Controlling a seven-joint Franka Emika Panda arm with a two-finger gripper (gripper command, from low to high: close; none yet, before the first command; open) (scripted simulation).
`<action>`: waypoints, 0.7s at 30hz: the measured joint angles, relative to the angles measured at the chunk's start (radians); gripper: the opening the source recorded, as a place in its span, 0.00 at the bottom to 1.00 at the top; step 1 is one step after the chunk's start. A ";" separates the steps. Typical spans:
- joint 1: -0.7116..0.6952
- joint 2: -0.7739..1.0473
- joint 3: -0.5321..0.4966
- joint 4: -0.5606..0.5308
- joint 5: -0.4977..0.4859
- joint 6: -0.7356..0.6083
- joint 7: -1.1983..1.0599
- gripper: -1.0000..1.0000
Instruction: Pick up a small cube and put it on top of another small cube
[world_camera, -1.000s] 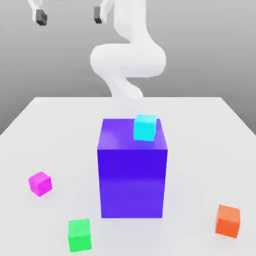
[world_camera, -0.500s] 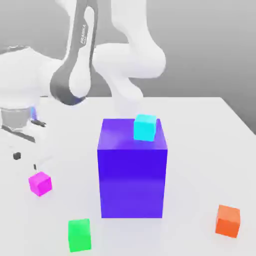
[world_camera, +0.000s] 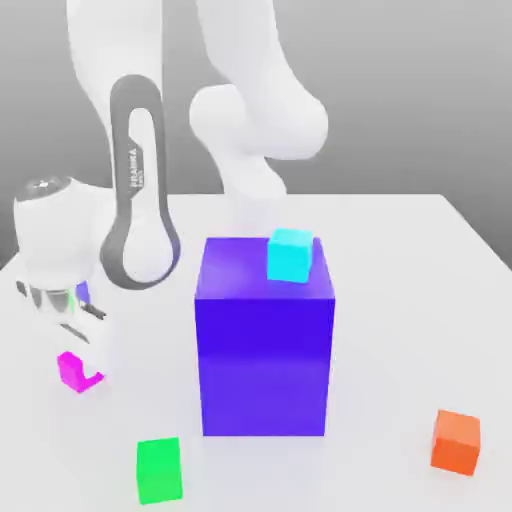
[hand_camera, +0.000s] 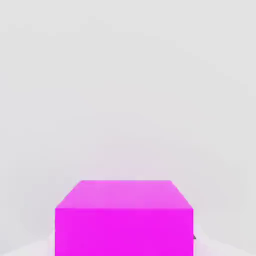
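Exterior view: gripper (world_camera: 82, 372) is down at table (world_camera: 400, 260) level on the exterior view's left, fingers pinched narrow around the magenta cube (world_camera: 72, 371). One white finger (world_camera: 95, 355) covers most of the cube; only a magenta sliver shows beside and under it. Looks like contact on two opposite faces, cube apparently on the table, not lifted yet. Green cube (world_camera: 159, 469) sits nearer the camera than the fingers, a bit toward the exterior view's right, near but apart from the gripper, nothing on top. Big blue-violet block (world_camera: 265, 335) stands off to the exterior view's right of the fingers with the cyan cube (world_camera: 291, 254) on its top edge; orange cube (world_camera: 456, 441) well apart, far side of the block.

Hand view: magenta cube (hand_camera: 124, 217) right at the fingers, centred, square to the camera, top face and one side face visible, bare table behind it.

Handling, my read: rigid, light, flat parallel faces, so a centred pinch across opposite sides is right and that's what it appears to have. Smooth faces, probably slippery; keep it level on the carry. Not fragile. Small landing face on the green cube means it needs squaring up before letting go.

Looks: plain saturated magenta, sharp edges, no markings, roughly the green cube's size, far smaller than the block.
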 joint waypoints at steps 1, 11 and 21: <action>0.028 -0.030 -0.035 -0.007 -0.031 -0.024 0.023 0.00; 0.281 -0.202 -0.070 0.084 -0.283 -0.281 0.389 0.00; 0.429 -0.018 0.048 0.247 -0.255 -0.258 0.571 1.00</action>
